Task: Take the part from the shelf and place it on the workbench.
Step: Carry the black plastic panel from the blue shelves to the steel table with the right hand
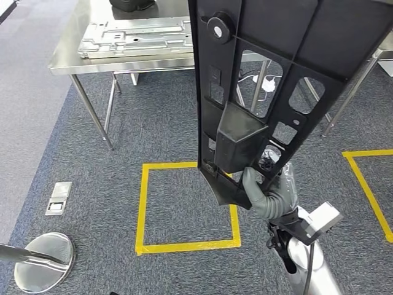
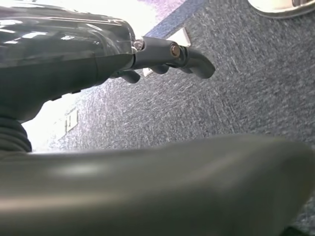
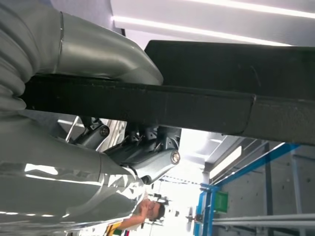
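Metal panels (image 1: 139, 37) cover the workbench's (image 1: 65, 61) left; its nearer edge lies bare.

Grey robot hand (image 1: 269, 195), ribbed cover, silver arm (image 1: 311, 264)

Grey carpet (image 1: 116, 184), steel table (image 1: 65, 58)

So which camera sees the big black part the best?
The head view: the black part shows its holes and shape, gripped by the right hand. The right wrist view shows just its dark edge; the left wrist view looks at carpet.
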Available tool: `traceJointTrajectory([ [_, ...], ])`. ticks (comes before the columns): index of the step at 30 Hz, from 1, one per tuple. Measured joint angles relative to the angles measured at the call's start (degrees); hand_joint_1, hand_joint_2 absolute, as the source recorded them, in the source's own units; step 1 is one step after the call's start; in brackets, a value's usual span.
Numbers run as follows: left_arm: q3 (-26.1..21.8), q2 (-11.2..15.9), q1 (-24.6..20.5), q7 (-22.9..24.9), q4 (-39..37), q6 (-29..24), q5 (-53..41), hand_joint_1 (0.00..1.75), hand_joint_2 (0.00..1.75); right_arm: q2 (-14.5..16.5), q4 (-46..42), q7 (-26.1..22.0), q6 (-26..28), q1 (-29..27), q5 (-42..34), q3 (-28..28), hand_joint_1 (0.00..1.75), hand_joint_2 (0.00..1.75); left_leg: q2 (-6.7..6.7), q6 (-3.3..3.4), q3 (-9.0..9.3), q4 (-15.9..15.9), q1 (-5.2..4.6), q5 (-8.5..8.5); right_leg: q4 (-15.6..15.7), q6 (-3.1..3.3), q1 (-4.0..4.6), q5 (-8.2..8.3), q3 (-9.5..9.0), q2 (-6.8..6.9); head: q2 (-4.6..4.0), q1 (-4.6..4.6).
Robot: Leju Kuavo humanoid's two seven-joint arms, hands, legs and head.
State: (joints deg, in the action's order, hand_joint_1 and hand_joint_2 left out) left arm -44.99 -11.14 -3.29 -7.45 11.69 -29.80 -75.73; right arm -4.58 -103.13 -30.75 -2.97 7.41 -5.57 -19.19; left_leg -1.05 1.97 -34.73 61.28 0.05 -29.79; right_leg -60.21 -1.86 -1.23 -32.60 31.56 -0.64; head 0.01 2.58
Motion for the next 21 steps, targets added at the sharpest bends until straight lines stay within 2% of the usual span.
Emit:
traceJointTrajectory([
  [5, -1.08, 0.93, 0.14, -1.95, 0.0, -0.83, 0.93, 0.0, 1.75, 0.09, -0.02, -1.39, 1.03, -1.75, 0.5, 0.16, 1.75, 1.75, 0.0, -0.21, 0.09, -0.14, 0.07, 0.01, -0.05, 0.26, 0.1, -0.16, -0.07, 0.02, 0.0, 0.0],
  [8, -1.58, 1.35, 0.17, -1.36, 0.0, -1.0, 0.98, 0.0, 1.75, 0.13, -0.29, -1.91, 1.66, -2.8, 0.63, 0.56, 1.75, 1.75, 0.0, -0.66, 0.08, -0.17, 0.08, -0.08, -0.08, 0.34, 0.14, -0.22, -0.07, 0.02, -0.01, 0.0],
  [12, -1.7, 1.81, 0.17, -0.91, 0.0, -1.07, 0.96, 0.0, 1.75, 0.21, -0.37, -2.07, 1.95, -3.49, 0.87, 1.02, 1.75, 1.75, 0.0, -0.79, 0.07, -0.17, 0.02, -0.14, 0.0, 0.34, 0.09, -0.23, -0.12, 0.02, 0.0, 0.0],
  [14, -1.72, 2.05, 0.13, -1.08, 0.0, -1.05, 0.81, 0.0, 1.75, 0.32, -0.46, -2.08, 1.99, -3.6, 1.03, 1.2, 1.75, 1.75, 0.01, -0.32, 0.3, -0.49, -0.13, -0.06, 0.68, -0.06, -0.13, 0.03, -0.42, 0.05, 0.0, 0.01],
  [16, -1.72, 2.17, 0.07, -1.51, 0.0, -0.98, 0.53, 0.0, 1.75, 0.44, -0.65, -2.14, 2.08, -3.72, 1.09, 1.47, 1.75, 1.75, 0.2, 0.38, 1.38, -2.19, 0.08, 0.62, 0.57, -0.43, -0.21, -0.22, -0.66, 0.19, 0.0, -0.01],
  [17, -1.72, 2.16, 0.04, -1.76, 0.0, -0.92, 0.41, 0.0, 1.75, 0.46, -0.73, -2.18, 2.15, -3.76, 1.12, 1.6, 1.75, 1.75, 0.33, 0.62, 2.01, -3.19, 0.31, 1.06, -0.7, -0.48, -0.13, -1.07, -0.2, 0.25, 0.0, -0.04],
  [18, -1.71, 2.15, 0.01, -2.05, 0.0, -0.83, 0.26, 0.0, 1.75, 0.47, -0.77, -2.23, 2.26, -3.87, 1.13, 1.73, 1.75, 1.75, 0.44, 0.69, 2.42, -3.78, 0.53, 1.29, -3.33, -0.5, -0.14, -2.5, 1.04, 0.31, 0.0, -0.08],
  [20, -1.67, 2.11, -0.02, -2.64, 0.0, -0.55, -0.07, 0.0, 1.75, 0.47, -0.77, -2.29, 2.49, -4.32, 1.17, 1.98, 1.75, 1.75, 0.51, 0.67, 2.63, -3.96, 0.75, 1.25, -9.86, -0.82, -0.31, -5.33, 4.65, 0.34, 0.0, -0.11],
  [21, -1.63, 2.08, 0.01, -2.89, 0.0, -0.4, -0.25, 0.0, 1.75, 0.47, -0.77, -2.31, 2.59, -4.64, 1.19, 2.11, 1.75, 1.75, 0.52, 0.51, 2.68, -3.9, 0.9, 1.12, -12.03, -1.1, -0.48, -5.65, 6.01, 0.35, 0.0, -0.11],
])
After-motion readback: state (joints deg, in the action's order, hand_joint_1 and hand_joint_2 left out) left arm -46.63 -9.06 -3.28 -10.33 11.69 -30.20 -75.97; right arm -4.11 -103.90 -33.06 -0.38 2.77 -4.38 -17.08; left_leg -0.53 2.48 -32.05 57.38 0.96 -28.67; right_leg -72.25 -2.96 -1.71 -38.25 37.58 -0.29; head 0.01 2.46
